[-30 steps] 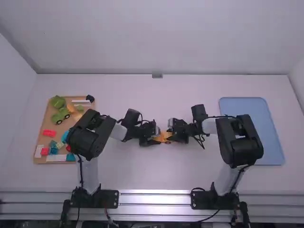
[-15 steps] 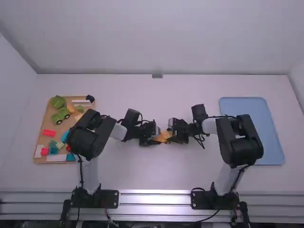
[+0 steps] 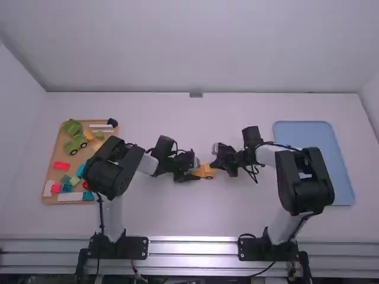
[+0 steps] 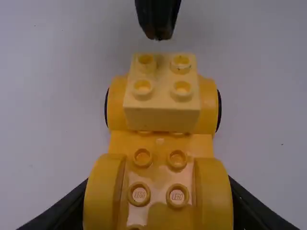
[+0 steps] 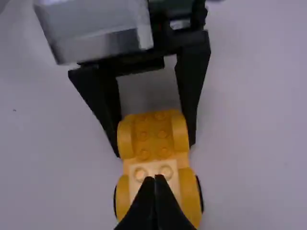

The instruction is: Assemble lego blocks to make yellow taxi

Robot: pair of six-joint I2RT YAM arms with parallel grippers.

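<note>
Taxi body (image 3: 207, 171), deep yellow, lies at the middle of the white table (image 3: 195, 210), between the two arms. A paler yellow block (image 4: 161, 91) with four round studs sits at one end, above rounded housings edged with dark wheels (image 4: 219, 110). Two curved fenders (image 4: 213, 191) flank a row of exposed studs at the other end. Left gripper (image 3: 198, 172): fingers pinch the taxi body across the fenders. Right gripper (image 3: 215, 167): fingers pressed together, near the paler yellow block.
</note>
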